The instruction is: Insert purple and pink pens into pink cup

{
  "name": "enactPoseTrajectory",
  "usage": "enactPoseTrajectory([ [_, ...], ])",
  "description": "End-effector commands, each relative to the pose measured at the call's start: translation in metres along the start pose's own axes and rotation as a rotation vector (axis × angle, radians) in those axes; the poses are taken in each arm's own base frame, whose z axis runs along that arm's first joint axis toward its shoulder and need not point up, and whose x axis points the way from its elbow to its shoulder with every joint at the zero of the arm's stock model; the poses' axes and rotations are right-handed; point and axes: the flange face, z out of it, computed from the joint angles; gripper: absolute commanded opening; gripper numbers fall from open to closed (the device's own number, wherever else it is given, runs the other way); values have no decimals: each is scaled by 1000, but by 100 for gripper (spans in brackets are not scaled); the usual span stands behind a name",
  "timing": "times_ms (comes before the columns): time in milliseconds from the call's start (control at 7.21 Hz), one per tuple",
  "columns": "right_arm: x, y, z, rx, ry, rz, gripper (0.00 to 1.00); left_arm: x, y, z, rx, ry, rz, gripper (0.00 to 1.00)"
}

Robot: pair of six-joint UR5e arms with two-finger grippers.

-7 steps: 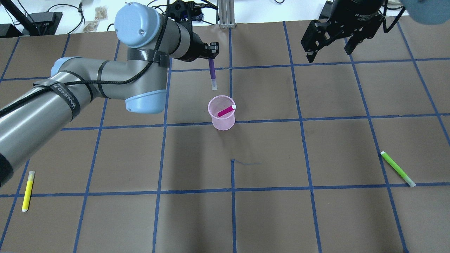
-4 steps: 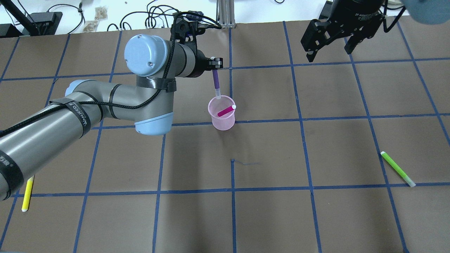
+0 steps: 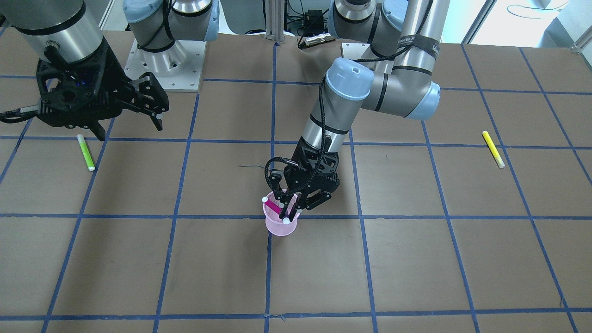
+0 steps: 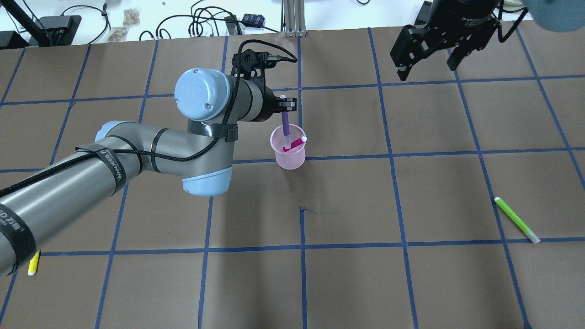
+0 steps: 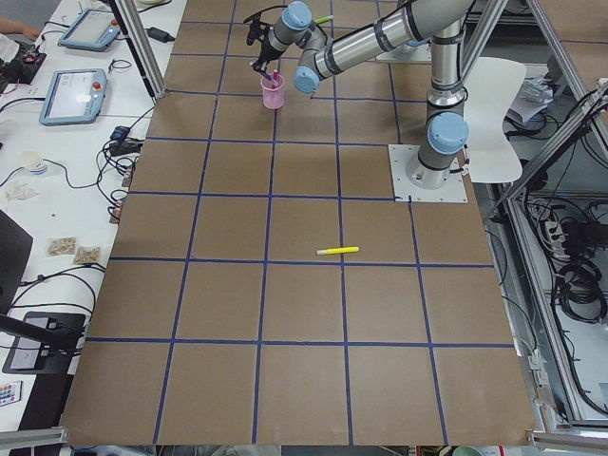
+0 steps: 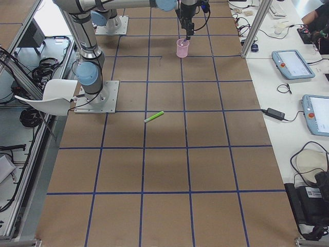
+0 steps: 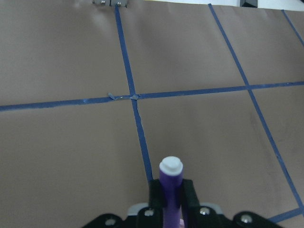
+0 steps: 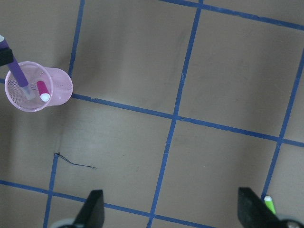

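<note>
Jaws of the left gripper (image 4: 285,104) pinch the purple pen (image 4: 285,130) near its top, with its lower end inside the pink cup (image 4: 289,161) beside the leaning pink pen (image 4: 295,144). Jaws of the right gripper (image 4: 428,68) stand spread, well apart from the cup. Hold the purple pen upright, lower it clear of the rim, then release.

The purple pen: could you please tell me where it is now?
In the overhead view, the purple pen stands just above centre, gripped upright by the left pincer, its lower end inside the pink cup beside the pink pen.
</note>
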Motion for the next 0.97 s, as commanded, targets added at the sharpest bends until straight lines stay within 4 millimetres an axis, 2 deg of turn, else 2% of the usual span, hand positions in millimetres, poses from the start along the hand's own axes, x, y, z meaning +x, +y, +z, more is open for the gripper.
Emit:
enactPoseTrajectory([
  [0,0,1,-1,-1,1,0,100,-3,6,6,-20,-7,-11,91],
  [139,-1,1,0,-1,-3,0,100,-4,6,7,-29,1,-22,100],
  [277,-1,1,-1,2,-3,-2,100,-7,-2,0,-13,0,-23,100],
  [554,-1,1,0,0,-3,-1,100,-25,-34,-17,-51,9,-72,100],
  [693,-1,1,0,-1,-4,-1,100,-37,-63,-41,-119,10,-114,100],
  [832,-1,1,-1,2,-3,-2,100,-52,-92,-78,-190,-15,-163,100],
])
